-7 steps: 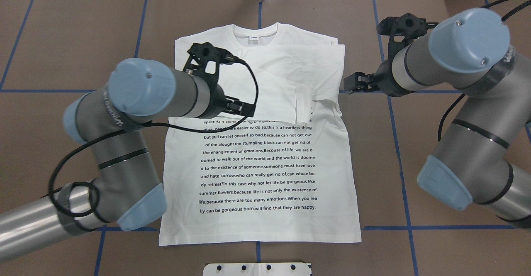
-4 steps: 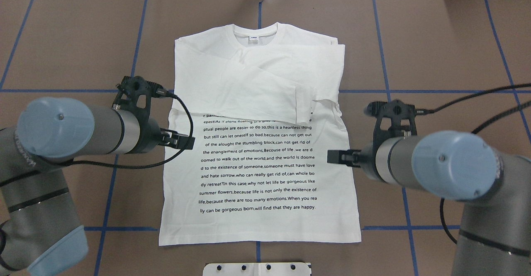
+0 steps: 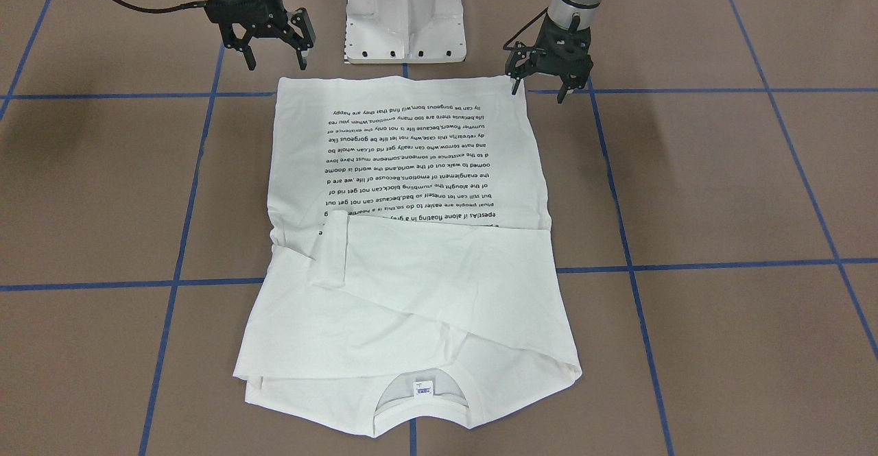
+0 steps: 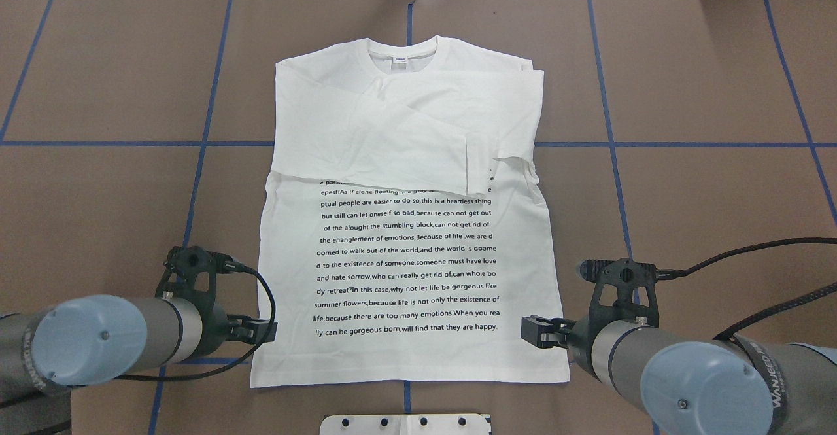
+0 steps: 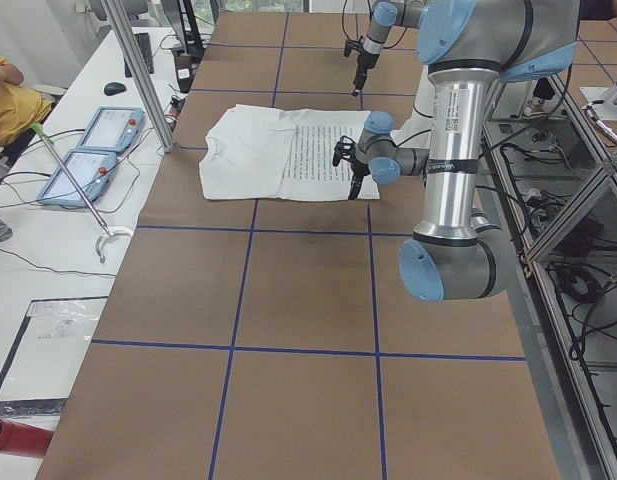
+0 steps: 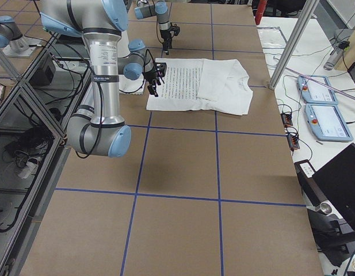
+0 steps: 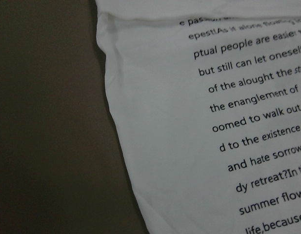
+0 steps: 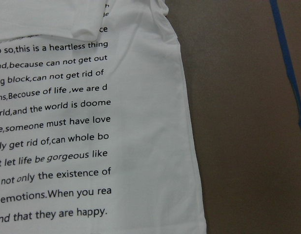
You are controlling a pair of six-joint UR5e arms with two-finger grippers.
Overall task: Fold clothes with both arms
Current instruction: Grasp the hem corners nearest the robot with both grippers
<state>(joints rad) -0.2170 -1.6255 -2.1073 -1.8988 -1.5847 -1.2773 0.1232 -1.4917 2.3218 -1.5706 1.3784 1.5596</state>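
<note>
The white long-sleeved T-shirt [image 4: 405, 258] lies flat on the brown table, printed text up, both sleeves folded across the chest and the neck label at the far end. My left gripper [image 4: 260, 330] hovers open at the hem's left corner; in the front-facing view the left gripper [image 3: 538, 91] has one finger over the corner. My right gripper [image 4: 533, 331] is open beside the hem's right side, and in the front-facing view the right gripper [image 3: 276, 58] stands just behind that corner. Neither holds cloth. The wrist views show only the shirt's edges [image 7: 189, 146] [image 8: 91, 122].
The white pedestal base [image 3: 405, 10] stands just behind the hem. Blue tape lines [image 4: 614, 144] cross the brown table. A side bench beyond the collar end carries teach pendants [image 5: 98, 140] and cables, with a person's yellow sleeve [image 5: 3, 95] there.
Both arms have drawn back along the shirt's sides, from around the shoulders and chest to the hem corners near the base. The shirt has not moved.
</note>
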